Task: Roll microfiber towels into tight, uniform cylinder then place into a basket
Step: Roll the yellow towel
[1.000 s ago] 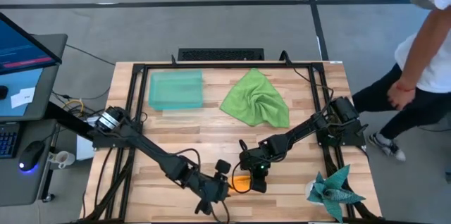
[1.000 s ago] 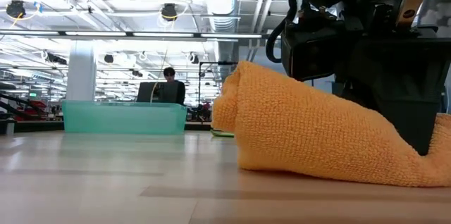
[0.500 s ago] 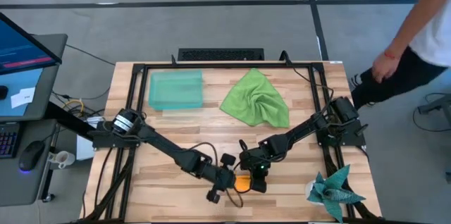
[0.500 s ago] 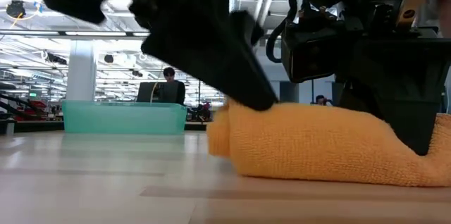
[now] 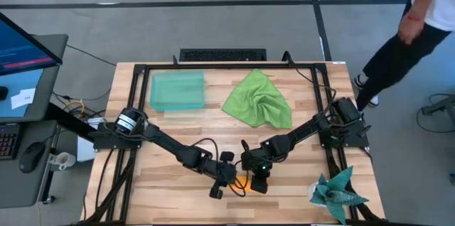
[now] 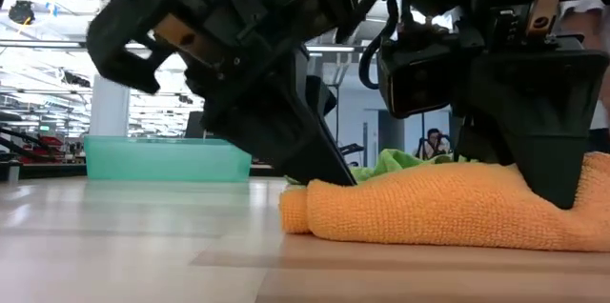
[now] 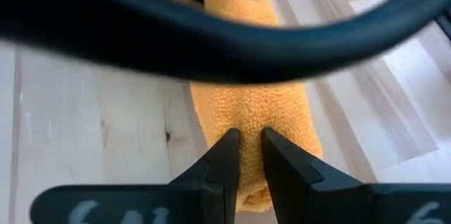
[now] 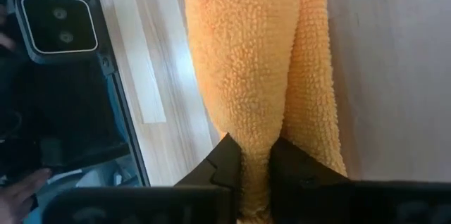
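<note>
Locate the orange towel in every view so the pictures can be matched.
High view: orange towel at the table's front edge, mostly hidden between the two tools.
Low view: fills the lower right, lying on the table.
Left wrist view: runs up the middle, left tool pinching it.
Right wrist view: fills the centre, right tool pinching it.
Shared landmark: the basket, also in the low view.

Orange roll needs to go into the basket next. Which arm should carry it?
Left, probably. Both the left gripper and right gripper pinch the orange towel, but the basket sits on the left arm's side of the table.
</note>
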Robot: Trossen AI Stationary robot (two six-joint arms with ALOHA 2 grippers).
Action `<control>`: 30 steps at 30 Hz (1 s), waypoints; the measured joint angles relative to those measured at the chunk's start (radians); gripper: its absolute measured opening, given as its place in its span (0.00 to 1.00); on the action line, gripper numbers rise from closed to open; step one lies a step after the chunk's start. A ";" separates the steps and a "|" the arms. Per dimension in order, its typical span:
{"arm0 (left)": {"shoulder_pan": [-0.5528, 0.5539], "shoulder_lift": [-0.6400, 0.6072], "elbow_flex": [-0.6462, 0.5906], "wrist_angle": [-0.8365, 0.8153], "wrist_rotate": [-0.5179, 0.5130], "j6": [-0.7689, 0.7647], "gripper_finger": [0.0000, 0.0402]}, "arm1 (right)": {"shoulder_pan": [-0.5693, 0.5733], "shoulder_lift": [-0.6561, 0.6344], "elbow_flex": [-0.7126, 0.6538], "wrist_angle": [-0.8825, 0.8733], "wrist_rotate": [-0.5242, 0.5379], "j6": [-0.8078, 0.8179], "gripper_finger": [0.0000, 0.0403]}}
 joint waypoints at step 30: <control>-0.016 -0.014 0.017 -0.049 0.000 -0.048 0.14 | -0.027 -0.002 0.000 -0.013 -0.005 0.003 0.34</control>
